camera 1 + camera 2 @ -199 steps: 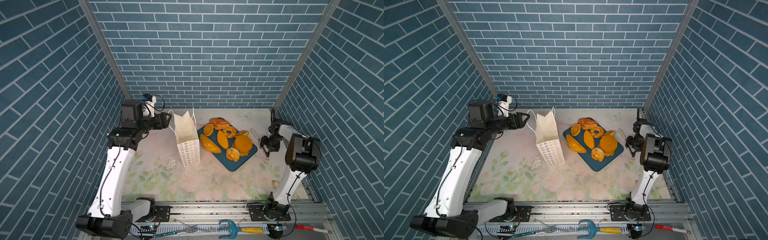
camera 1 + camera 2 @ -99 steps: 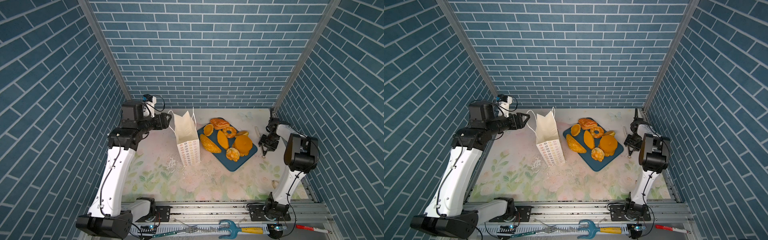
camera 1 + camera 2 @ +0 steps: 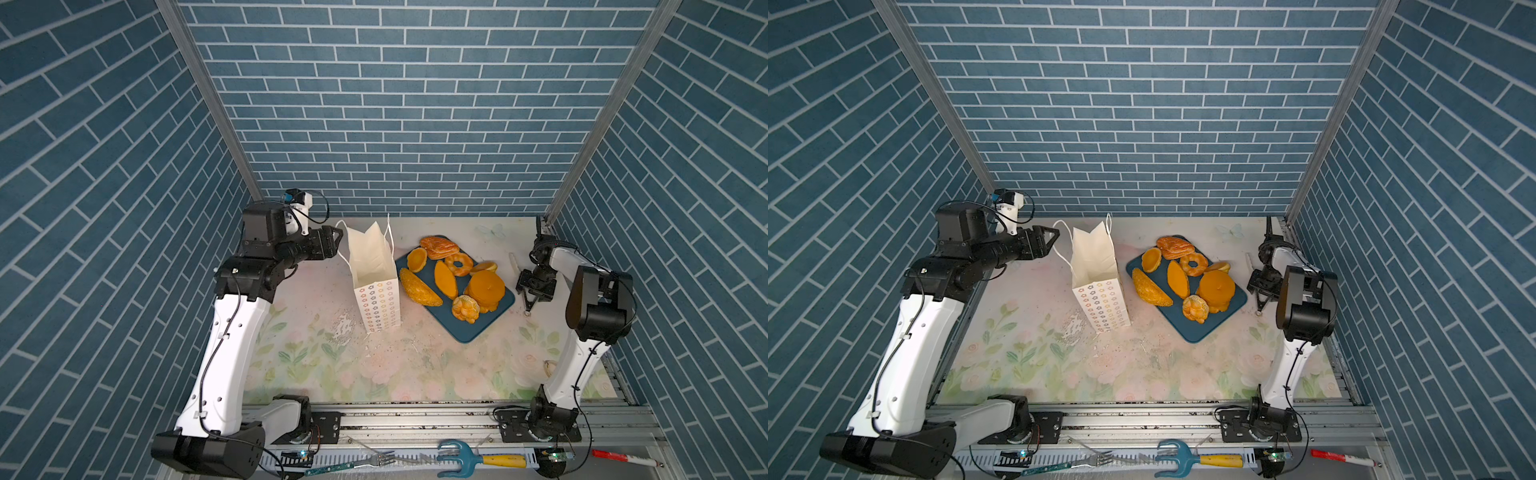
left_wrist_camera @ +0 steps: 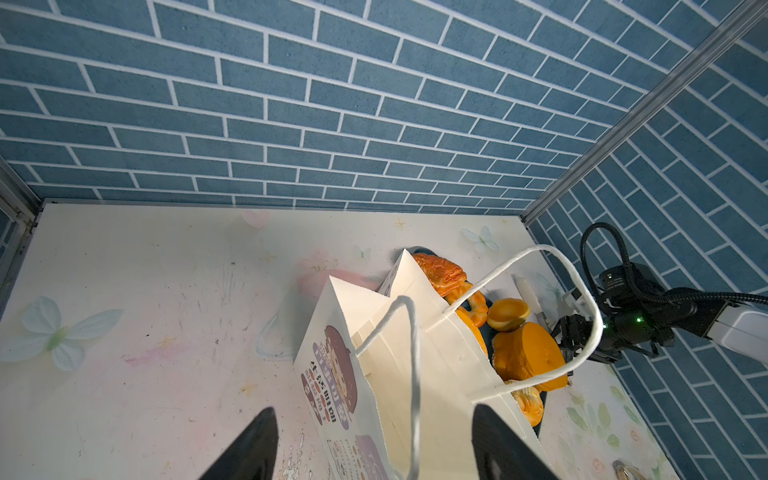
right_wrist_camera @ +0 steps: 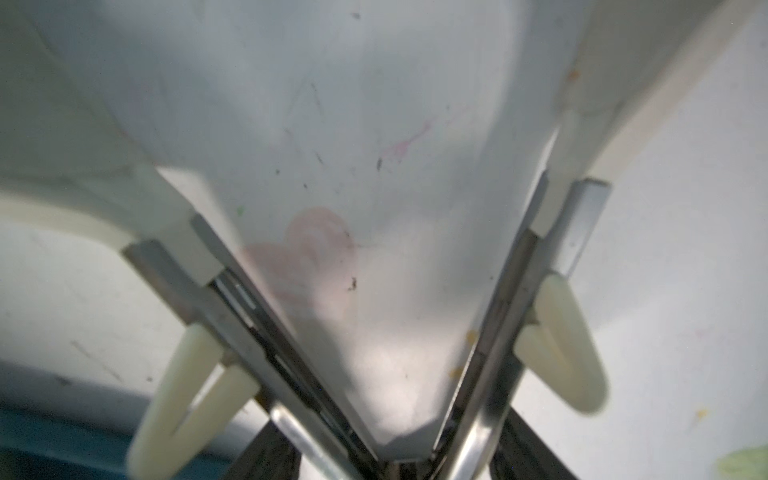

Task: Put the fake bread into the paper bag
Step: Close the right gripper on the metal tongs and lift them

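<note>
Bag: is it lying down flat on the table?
No, in a top view the bag stands upright with its mouth open, beside the tray.

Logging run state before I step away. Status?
Left claw open beside paper bag, at its cord handle. Right claw shut on tongs, nothing in them, by tray. Fake bread on tray, none seen in bag.

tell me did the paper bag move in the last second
No. The paper bag stands at the same spot, right beside the blue tray.
</note>
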Available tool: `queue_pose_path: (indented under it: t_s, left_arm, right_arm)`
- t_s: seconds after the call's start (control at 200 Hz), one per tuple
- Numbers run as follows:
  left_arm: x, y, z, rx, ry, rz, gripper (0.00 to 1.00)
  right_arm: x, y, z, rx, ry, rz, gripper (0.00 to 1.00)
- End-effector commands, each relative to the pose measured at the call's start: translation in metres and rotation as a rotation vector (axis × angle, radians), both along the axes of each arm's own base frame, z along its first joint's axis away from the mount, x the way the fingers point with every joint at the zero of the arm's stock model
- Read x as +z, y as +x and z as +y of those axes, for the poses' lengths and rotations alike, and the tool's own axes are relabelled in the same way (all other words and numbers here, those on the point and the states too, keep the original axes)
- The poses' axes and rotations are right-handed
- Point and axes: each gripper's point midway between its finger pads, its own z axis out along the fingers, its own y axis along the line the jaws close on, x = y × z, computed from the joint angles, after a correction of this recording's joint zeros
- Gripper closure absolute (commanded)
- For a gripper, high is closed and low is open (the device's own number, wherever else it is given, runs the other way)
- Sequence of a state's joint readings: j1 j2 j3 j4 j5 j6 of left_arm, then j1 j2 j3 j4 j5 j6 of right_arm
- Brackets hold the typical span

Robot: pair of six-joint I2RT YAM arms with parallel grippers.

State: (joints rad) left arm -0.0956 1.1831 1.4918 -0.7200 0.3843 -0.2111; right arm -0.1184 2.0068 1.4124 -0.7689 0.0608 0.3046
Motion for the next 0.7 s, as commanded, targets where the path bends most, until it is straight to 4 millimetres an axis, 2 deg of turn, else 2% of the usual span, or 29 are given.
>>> queue_pose_path:
  t_s: [0.0, 0.145, 0.475, 0.695]
  left_arm:
    - [0.011, -0.001, 0.003, 0.004, 0.007, -0.04, 0.25]
    - [0.012, -0.001, 0.003, 0.007, 0.001, -0.041, 0.25]
    - [0.011, -0.002, 0.004, 0.012, 0.002, -0.036, 0.25]
    - [0.011, -0.003, 0.005, 0.016, 0.007, -0.037, 0.25]
  right_arm:
    - [-0.007, -0.007, -0.002, 0.096, -0.028, 0.044, 0.31]
    - [-0.007, -0.005, -0.005, 0.124, -0.05, 0.051, 0.31]
    - [-0.013, -0.004, 0.004, 0.118, -0.027, 0.055, 0.32]
    - [-0.016, -0.008, 0.004, 0.083, -0.025, 0.062, 0.36]
